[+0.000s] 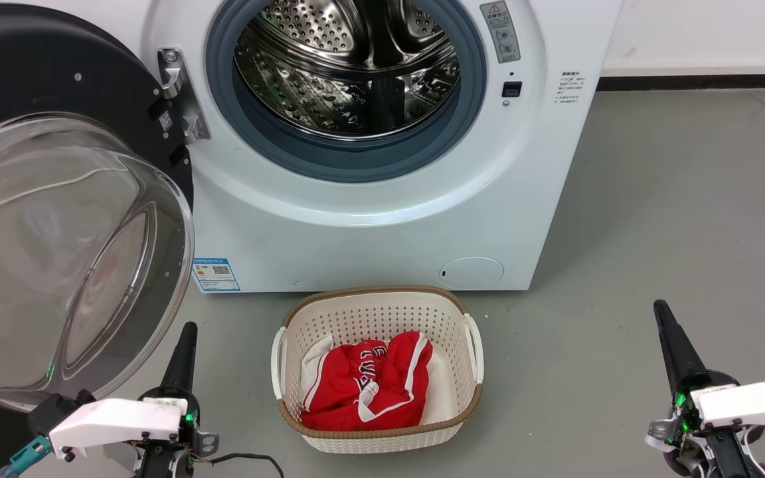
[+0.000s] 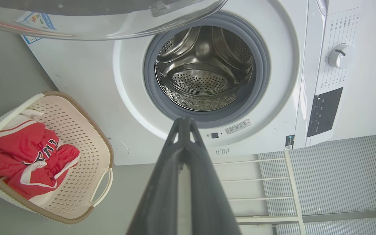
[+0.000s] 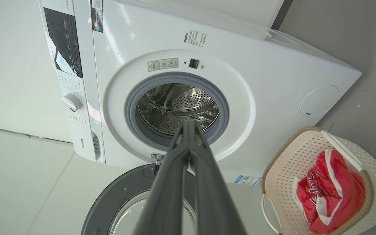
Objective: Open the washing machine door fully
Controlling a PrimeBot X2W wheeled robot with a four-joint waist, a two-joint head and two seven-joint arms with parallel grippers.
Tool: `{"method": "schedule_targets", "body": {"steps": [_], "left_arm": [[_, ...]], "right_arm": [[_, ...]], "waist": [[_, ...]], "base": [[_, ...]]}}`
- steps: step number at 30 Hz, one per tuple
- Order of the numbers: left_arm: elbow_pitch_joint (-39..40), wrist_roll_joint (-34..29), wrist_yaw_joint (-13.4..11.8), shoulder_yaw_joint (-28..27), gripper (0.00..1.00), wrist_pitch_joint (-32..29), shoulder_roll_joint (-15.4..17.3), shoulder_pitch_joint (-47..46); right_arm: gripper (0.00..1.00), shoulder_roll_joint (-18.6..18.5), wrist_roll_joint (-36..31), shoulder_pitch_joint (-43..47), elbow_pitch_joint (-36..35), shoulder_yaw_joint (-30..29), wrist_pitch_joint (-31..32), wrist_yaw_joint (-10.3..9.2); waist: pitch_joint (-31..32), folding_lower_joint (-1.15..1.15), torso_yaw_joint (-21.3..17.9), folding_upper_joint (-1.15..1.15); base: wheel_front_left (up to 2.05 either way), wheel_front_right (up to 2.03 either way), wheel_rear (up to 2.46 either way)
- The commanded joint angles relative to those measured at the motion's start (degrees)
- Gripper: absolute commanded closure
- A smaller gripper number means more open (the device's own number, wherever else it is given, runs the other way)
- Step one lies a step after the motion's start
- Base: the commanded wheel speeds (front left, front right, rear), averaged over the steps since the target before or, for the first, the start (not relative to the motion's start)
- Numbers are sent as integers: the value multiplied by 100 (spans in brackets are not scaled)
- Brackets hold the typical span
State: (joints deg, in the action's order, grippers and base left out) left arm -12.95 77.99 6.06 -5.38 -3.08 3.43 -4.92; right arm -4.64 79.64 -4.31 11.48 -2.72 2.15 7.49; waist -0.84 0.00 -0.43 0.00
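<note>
by washing machine (image 1: 356,232), basket (image 1: 382,317) holds red garment (image 1: 362,388) (left pincer (image 2: 183,121), right pincer (image 3: 188,123) closed).

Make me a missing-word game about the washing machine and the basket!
1. The washing machine door is swung ____.
2. The clothing in the basket is ____ and white.
3. The basket sits on the floor in ____ of the washing machine.
4. The left tool and the right tool hold ____.

Missing words: open, red, front, nothing.
</note>
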Motion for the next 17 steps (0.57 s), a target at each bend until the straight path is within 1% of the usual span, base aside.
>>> {"method": "schedule_targets", "body": {"steps": [1,12,13,17], "left_arm": [[8,100,31,-18,100,-30,1,-94],[-40,593,76,-58,100,-152,-22,-128],[-58,766,99,-75,100,-191,-29,-135],[-74,929,110,-88,100,-237,-37,-149]], "right_arm": [[100,-14,105,-85,10,-15,29,1],[100,-1,609,-135,97,-74,118,1],[100,5,776,-156,126,-95,150,0],[100,12,946,-176,159,-114,185,0]], "waist": [[2,0,1,0],[23,0,15,0],[31,0,20,0],[39,0,25,0]], "base": [[0,0,0],[0,0,0],[0,0,0],[0,0,0]]}}
